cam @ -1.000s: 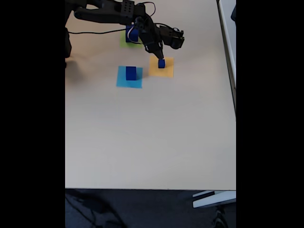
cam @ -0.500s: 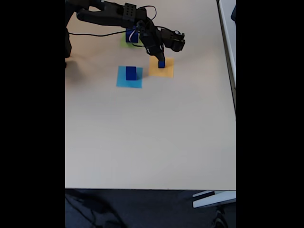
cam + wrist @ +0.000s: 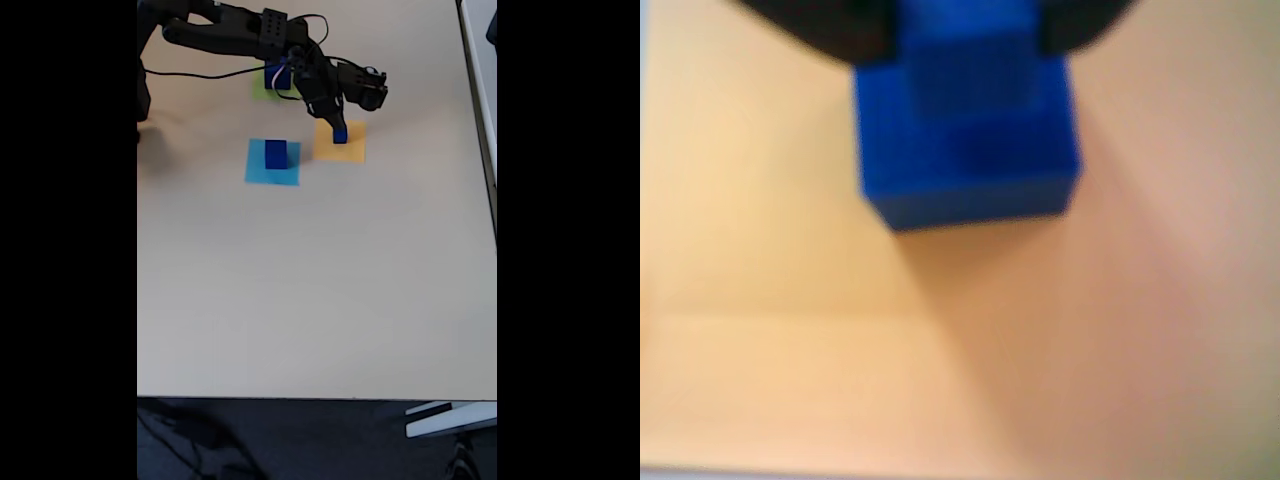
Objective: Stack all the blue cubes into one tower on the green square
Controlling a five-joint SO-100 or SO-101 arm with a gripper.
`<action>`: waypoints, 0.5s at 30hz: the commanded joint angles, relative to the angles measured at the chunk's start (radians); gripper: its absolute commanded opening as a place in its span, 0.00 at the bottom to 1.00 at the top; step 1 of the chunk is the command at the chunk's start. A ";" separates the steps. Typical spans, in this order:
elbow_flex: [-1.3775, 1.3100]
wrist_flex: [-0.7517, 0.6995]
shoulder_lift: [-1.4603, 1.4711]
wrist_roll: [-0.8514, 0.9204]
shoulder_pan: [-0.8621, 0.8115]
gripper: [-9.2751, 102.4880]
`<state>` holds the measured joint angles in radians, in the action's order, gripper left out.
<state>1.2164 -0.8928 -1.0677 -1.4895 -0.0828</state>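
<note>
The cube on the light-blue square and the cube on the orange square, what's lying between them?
Nothing. In the fixed view, between the cube on the light-blue square and the cube on the orange square lies only light-blue patch, a strip of bare table, then orange patch.

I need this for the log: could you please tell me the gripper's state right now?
Gripper: closed on the small blue cube over the orange-yellow square.

Fixed view: the black arm reaches in from the upper left, its wrist bent so the gripper (image 3: 339,128) points down toward the bench. Wrist view: the 2 dark jaws sit at the top edge, closed on a small blue cube (image 3: 965,125).
</note>
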 commanded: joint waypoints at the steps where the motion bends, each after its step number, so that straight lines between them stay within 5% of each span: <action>1: -0.006 0.021 -0.025 -0.006 0.003 0.08; 15: 0.003 0.025 -0.026 -0.005 0.002 0.12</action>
<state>1.2272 -0.8912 -1.0677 -1.4895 -0.0828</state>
